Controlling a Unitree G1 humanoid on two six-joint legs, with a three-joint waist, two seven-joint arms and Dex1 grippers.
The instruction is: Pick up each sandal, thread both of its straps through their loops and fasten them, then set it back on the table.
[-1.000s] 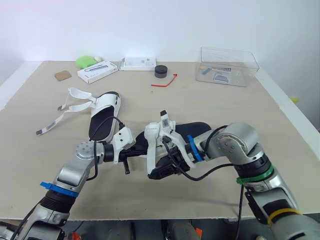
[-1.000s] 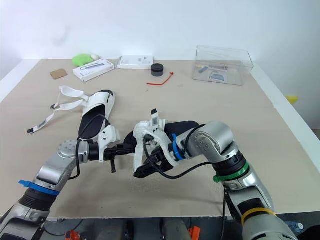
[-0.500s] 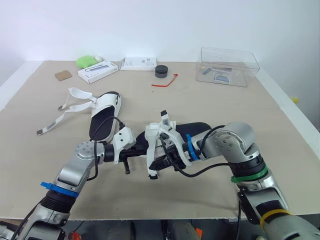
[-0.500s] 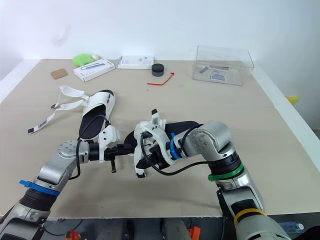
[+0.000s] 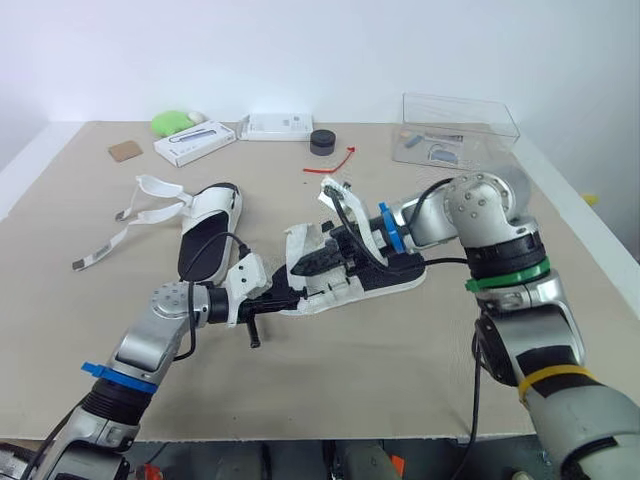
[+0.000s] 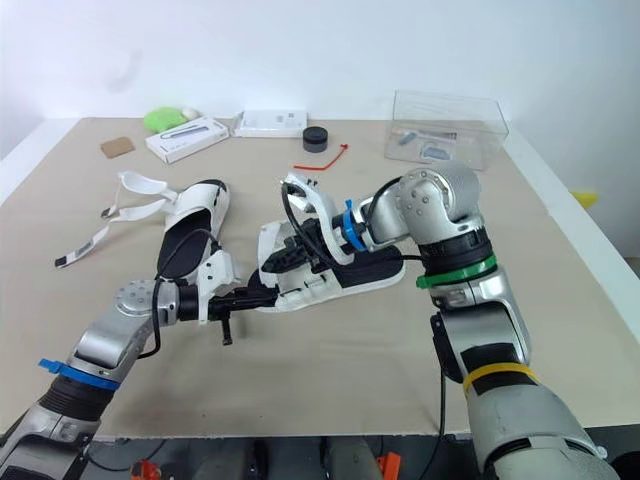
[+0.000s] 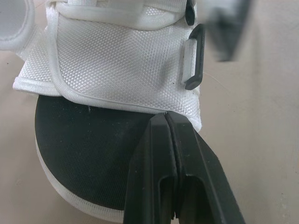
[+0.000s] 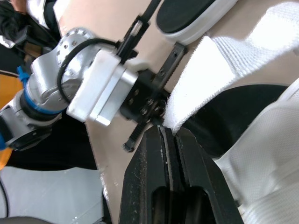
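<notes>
Right wrist view has our right gripper (image 8: 168,131) clamped on the white strap (image 8: 212,74); our left gripper (image 7: 166,117), fingers pressed together, touches the sandal (image 5: 335,292) lying on the table (image 5: 380,370), near the second sandal (image 5: 205,240)

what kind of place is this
Likely a robotics test bench: a plain table against a bare white wall, with loose props like a sandal and a clear box.

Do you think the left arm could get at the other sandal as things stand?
Probably not yet: the left gripper is shut on the near sandal. The other sandal lies beyond it, nothing between, so once freed it likely could.
</notes>
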